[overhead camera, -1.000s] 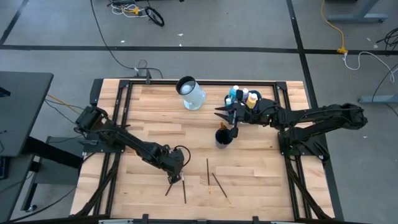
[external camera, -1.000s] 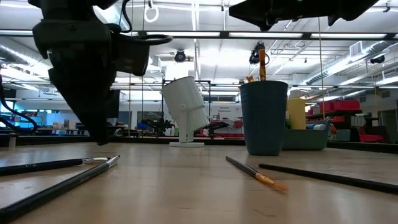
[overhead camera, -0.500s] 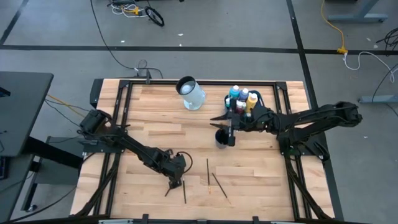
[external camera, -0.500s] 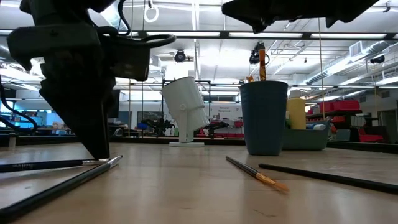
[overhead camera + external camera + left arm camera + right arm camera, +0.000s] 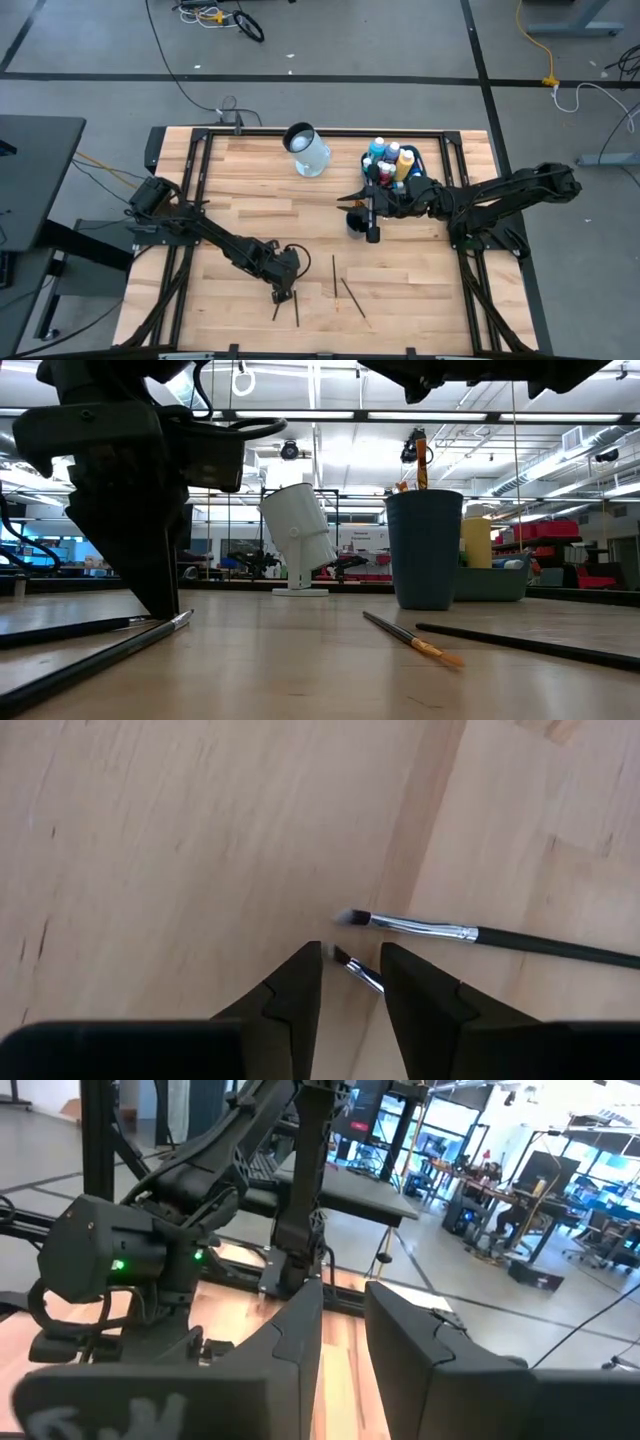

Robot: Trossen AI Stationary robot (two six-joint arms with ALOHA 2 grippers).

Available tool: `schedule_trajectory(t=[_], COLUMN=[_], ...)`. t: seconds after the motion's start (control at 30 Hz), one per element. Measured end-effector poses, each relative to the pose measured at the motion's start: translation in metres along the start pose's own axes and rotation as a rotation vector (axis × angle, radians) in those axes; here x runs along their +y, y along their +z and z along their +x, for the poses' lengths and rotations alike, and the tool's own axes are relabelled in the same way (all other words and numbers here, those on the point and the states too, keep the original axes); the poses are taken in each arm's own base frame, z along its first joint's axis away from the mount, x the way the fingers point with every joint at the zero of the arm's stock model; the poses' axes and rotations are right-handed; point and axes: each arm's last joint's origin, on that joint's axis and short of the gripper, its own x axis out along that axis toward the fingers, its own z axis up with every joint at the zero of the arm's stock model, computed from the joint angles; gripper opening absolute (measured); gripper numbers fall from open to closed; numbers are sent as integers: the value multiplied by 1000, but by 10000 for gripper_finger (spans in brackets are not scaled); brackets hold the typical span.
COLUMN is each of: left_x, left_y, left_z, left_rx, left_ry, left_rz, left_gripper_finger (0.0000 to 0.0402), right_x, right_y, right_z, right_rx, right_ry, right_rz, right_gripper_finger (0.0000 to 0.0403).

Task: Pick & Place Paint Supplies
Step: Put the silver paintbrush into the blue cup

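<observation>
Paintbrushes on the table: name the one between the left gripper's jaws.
The paintbrush whose tip pokes up between the left gripper jaws; the other brush lies clear beyond them.

Table [image 5: 250, 190] layout: jug [image 5: 308, 150] at rear centre, tub [image 5: 418, 160] of paint bottles [image 5: 390, 158] rear right, cup [image 5: 355, 222] just before the tub, four paintbrushes [image 5: 351, 297] front centre, left gripper [image 5: 283, 296] over the leftmost pair, right gripper [image 5: 362, 208] above the cup.
</observation>
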Motion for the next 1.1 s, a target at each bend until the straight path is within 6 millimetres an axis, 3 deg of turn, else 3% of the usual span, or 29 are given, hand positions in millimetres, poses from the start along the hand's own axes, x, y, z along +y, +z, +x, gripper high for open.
schedule_trajectory(t=[0.13,0.4,0.67,0.9,1.1], left_x=[0,2,5,4,12], left_y=[0,0,0,18,27], left_z=[0,1,-7,-60,-128], left_rx=[-16,-25,-62,-309,-618], left_ry=[18,43,103,102,145], left_rz=[-1,7,42,27,19], left_gripper_finger=[96,9,5,3,2], right_x=[0,0,-1,-3,-3], right_y=[0,1,3,8,14], right_z=[0,0,0,0,-1], right_rx=[-4,-9,-34,-80,-146], right_ry=[-1,-3,-11,-34,-8], right_rz=[-4,-51,-47,-40,81], right_gripper_finger=[84,84,84,84,84])
